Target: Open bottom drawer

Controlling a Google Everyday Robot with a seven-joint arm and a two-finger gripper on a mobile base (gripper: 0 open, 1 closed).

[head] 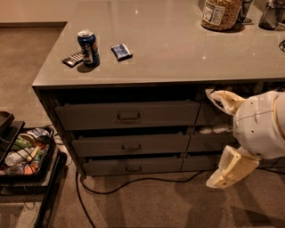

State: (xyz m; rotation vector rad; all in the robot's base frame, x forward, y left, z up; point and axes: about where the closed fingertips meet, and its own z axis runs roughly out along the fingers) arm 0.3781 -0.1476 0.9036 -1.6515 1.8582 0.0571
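Cream plastic marks your gripper [210, 138], which hangs at the right side of the view in front of the cabinet's right-hand drawer column. It is released: its two fingers [225, 100] are spread wide apart, one high by the top right drawer and the other low near the carpet [147, 205]. The bottom drawer [132, 165] lies off to the picture's left of the gripper, about level with the lower finger and apart from it. It is the slimmest dark-grey front of the left stack, with a small centre handle [133, 168], and its front stands roughly in line with the middle drawer [131, 145] above it. Higher still on that side you see the tallest front [128, 115] with the bigger handle. Just behind the gripper, something white [213, 129] pokes out of the right column. Above and to the left of the gripper, on the grey tabletop [178, 49], stand a blue can [88, 46], a dark-blue packet [121, 51] beside it and a small dark object [72, 59] touching the can's far side. A jar [220, 13] stands almost straight above the gripper at the tabletop's back. A black cable [133, 180] runs over the carpet below the bottom drawer, and a tray of clutter [22, 153] sits at the far left.
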